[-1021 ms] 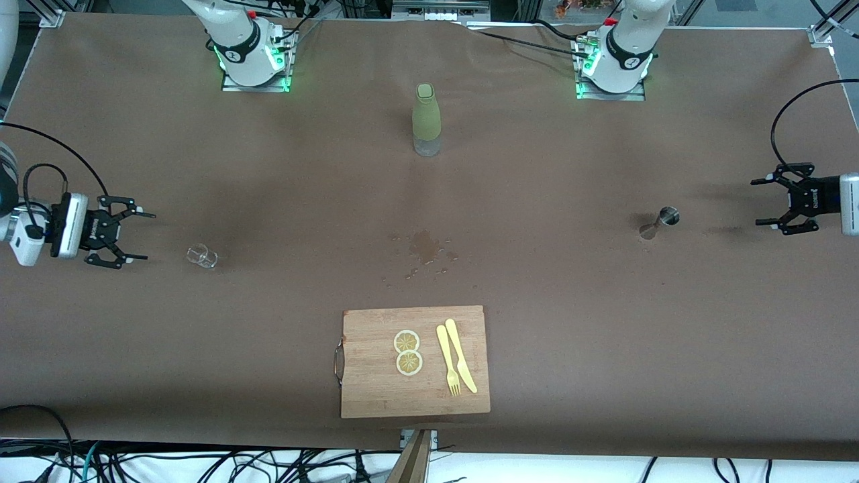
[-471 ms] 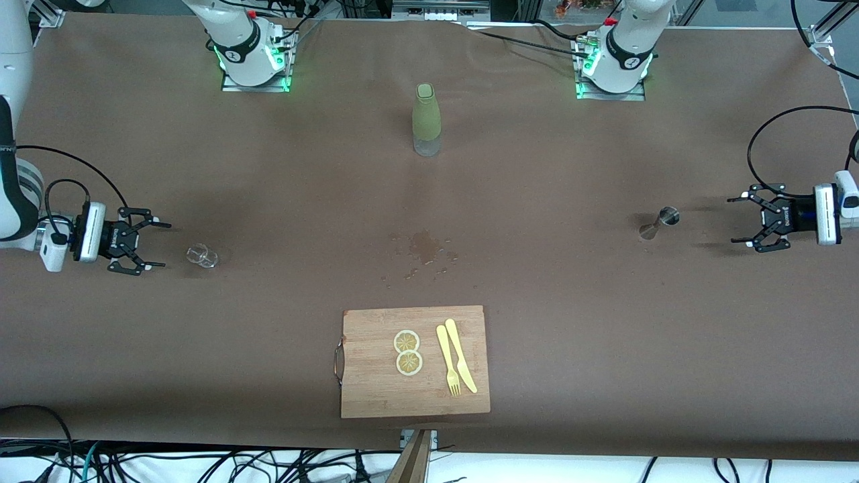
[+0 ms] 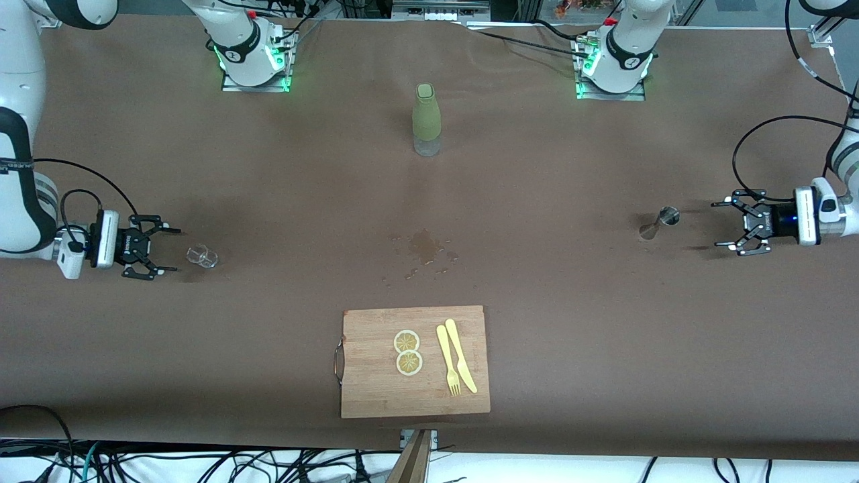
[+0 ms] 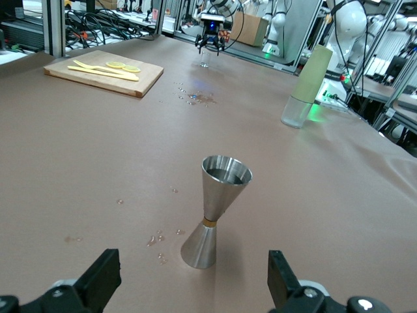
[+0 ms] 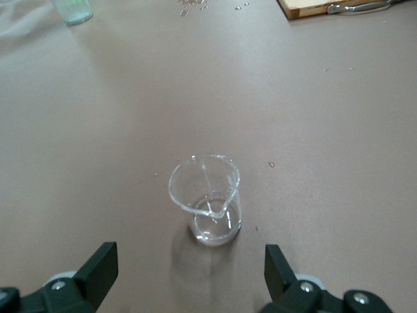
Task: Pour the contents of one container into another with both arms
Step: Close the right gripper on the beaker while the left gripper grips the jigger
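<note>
Nothing poured yet: the 2 arms line up low at the table's ends, the left gripper (image 3: 723,225) spread wide just beside the steel jigger (image 3: 661,222), the right gripper (image 3: 166,251) equally released beside the small glass beaker (image 3: 202,255); both grasps remain to be made.

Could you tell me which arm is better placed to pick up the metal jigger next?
Left: the open left gripper faces the jigger at its end of the table; the right gripper is by the glass beaker.

Bright, even overhead light fills the worktop (image 3: 537,201), shadows stay soft and faint, green glow marks both bases, and everything looks sharp.
</note>
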`<state>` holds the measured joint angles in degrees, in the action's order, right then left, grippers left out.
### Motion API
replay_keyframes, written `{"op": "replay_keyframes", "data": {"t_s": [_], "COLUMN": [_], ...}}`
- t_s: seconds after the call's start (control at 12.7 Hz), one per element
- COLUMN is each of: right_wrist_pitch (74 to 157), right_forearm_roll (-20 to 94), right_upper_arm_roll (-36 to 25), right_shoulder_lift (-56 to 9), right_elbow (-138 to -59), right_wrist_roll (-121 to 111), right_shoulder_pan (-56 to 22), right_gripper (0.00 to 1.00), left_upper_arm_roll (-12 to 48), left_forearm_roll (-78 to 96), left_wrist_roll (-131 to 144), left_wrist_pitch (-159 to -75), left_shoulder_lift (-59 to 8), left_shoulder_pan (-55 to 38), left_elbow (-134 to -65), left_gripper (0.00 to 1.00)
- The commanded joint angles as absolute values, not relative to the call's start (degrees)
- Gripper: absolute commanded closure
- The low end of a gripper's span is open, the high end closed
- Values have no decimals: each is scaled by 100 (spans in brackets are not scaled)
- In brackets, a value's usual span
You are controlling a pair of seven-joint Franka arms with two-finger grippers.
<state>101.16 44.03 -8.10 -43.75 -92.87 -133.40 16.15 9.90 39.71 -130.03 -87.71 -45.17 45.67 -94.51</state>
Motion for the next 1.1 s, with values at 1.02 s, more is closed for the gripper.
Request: {"op": "replay_keyframes", "data": {"t_s": [1.02], "right_wrist_pitch": [10336], "right_forearm_roll": [4535], "right_upper_arm_roll": [-853], "right_shoulder_lift": [-4702], "right_elbow": [-9079], "right_wrist_roll": [-13228], "right_shoulder_pan": [1081], "right_gripper": [1], "left_upper_arm_roll": [976], "left_forearm_roll": [4939], "left_wrist_roll": [-14896], "left_wrist_pitch": [-9316], "left_shoulder_lift": [-4491], "left_shoulder_pan": [4509], "left_elbow": [-10977], "left_gripper": [0]}}
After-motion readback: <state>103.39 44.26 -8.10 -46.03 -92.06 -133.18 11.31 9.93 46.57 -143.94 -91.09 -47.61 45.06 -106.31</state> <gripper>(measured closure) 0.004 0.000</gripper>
